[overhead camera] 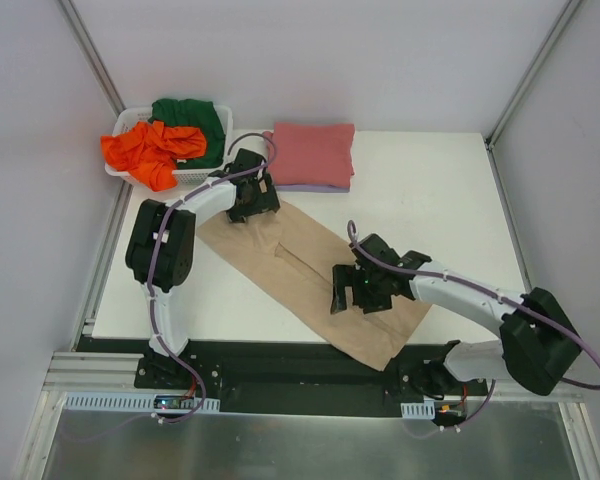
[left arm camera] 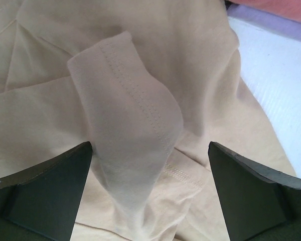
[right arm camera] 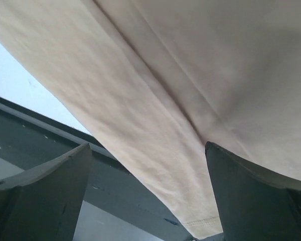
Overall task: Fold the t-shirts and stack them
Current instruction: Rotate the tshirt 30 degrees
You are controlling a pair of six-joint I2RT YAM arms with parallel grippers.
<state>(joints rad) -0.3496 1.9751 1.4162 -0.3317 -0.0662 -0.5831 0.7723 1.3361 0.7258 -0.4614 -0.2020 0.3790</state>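
Note:
The tan-beige t-shirt [overhead camera: 290, 265] lies folded into a long strip running diagonally across the table; its near end hangs over the front edge. My left gripper [overhead camera: 252, 200] is open over its far end, where a hemmed flap [left arm camera: 125, 110] stands up between the fingers [left arm camera: 149, 150], touching neither. My right gripper [overhead camera: 355, 290] hovers open above the strip's near half [right arm camera: 155, 75], fingers apart [right arm camera: 146, 148]. A folded pinkish-red t-shirt [overhead camera: 313, 152] lies on a folded pale lavender one [overhead camera: 315, 186]. The orange [overhead camera: 150, 150] and dark green [overhead camera: 195, 118] t-shirts are bunched in the basket.
The white slotted basket [overhead camera: 120, 170] stands at the table's far left corner. The folded stack shows at the top right of the left wrist view [left arm camera: 271, 20]. The dark front rail [right arm camera: 115, 186] runs under the shirt's hanging hem. Frame posts rise at both back corners.

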